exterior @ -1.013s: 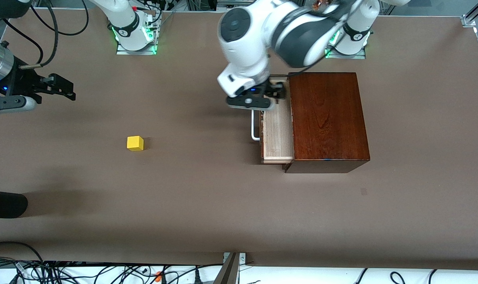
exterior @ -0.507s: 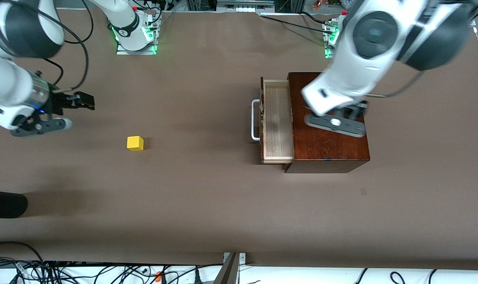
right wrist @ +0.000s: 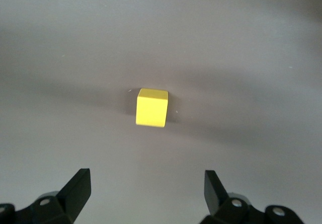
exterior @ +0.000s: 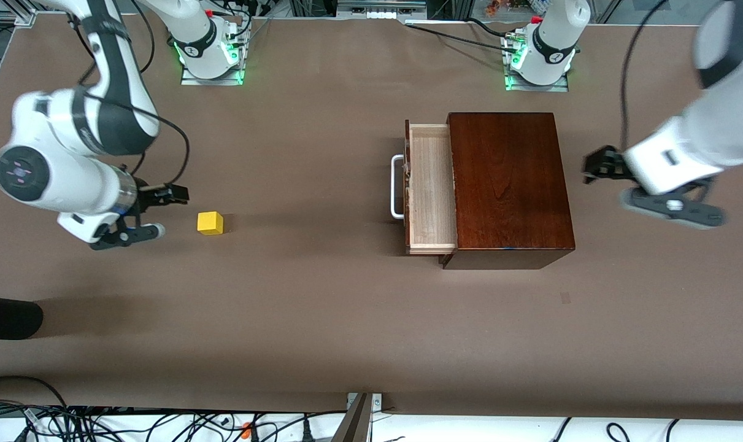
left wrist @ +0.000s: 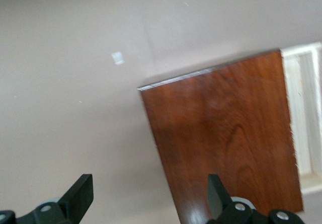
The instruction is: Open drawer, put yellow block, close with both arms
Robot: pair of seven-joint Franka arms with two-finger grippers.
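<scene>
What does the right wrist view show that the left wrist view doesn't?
Only the right wrist view shows the yellow block, on bare table ahead of the open right hand. Only the left wrist view shows the dark wooden box, a strip of the pulled-out drawer, and the open left hand. Both show the brown table and empty fingers.

Brown table (exterior: 322, 319), matte. Small pale mark (exterior: 565, 298) on surface, nearer front cam than the wooden box, toward left arm's end; same mark (left wrist: 117, 58) in left wrist view. Black rounded obj (exterior: 6, 317) at table edge, right arm's end, ID unclear. Tangled black cables (exterior: 101, 420) on white strip along near edge. Metal bracket (exterior: 364, 405) at mid near edge.
</scene>
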